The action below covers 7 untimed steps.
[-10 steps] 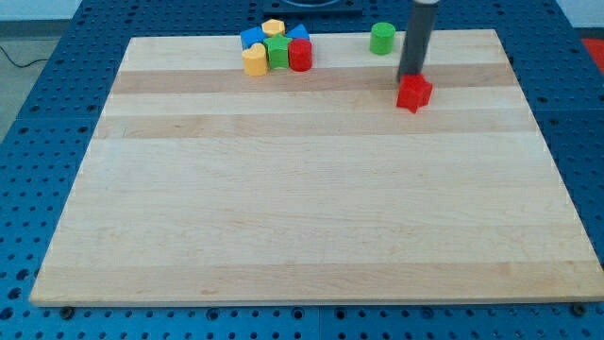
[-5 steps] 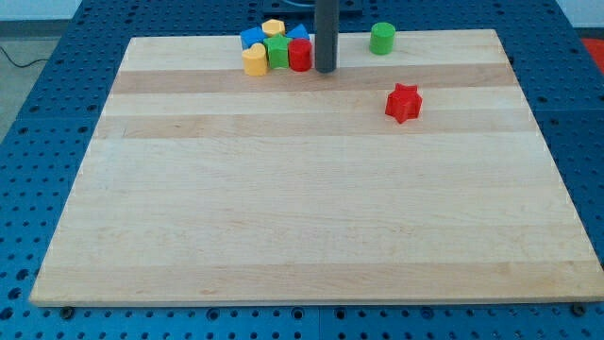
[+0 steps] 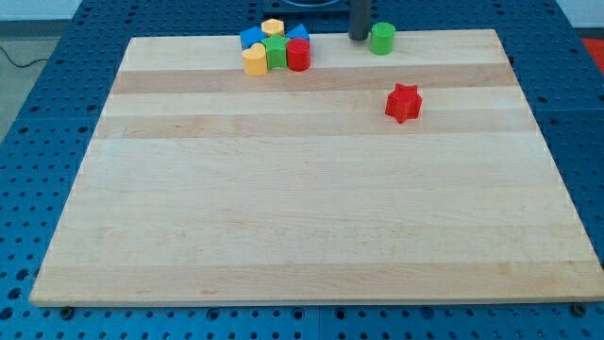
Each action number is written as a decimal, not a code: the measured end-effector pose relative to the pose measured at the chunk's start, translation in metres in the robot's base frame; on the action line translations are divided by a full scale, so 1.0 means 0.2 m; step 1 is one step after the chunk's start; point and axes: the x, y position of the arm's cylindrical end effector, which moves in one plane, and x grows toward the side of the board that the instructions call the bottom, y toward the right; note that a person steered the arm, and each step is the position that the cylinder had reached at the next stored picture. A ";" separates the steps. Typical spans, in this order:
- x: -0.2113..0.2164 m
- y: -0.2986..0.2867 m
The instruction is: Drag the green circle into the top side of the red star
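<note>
From my remote seat I see the pale wooden counter (image 3: 311,208) resting on a blue perforated base (image 3: 38,123), and my tip (image 3: 360,38) sits at the counter's top edge, just to the view's left of the green circle (image 3: 382,39), so close that I cannot tell whether the two touch. The end effector is only a straight dark rod with nothing to clench or release, and it grasps nothing. The green circle is a short bright green cylinder standing upright with its round flat face up, a slightly lighter green on top than on its side wall, near the top edge of the counter and right of centre. The red star (image 3: 403,103) lies below it and slightly toward the view's right, well apart from it, its points and notches plainly readable. Over toward the view's top left sits a tight cluster: a yellow block (image 3: 254,59), a green block (image 3: 276,52), a red block (image 3: 299,55), another small yellow block (image 3: 273,26) behind them, and blue blocks (image 3: 251,37) partly hidden at the back.
</note>
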 end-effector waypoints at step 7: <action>0.23 0.10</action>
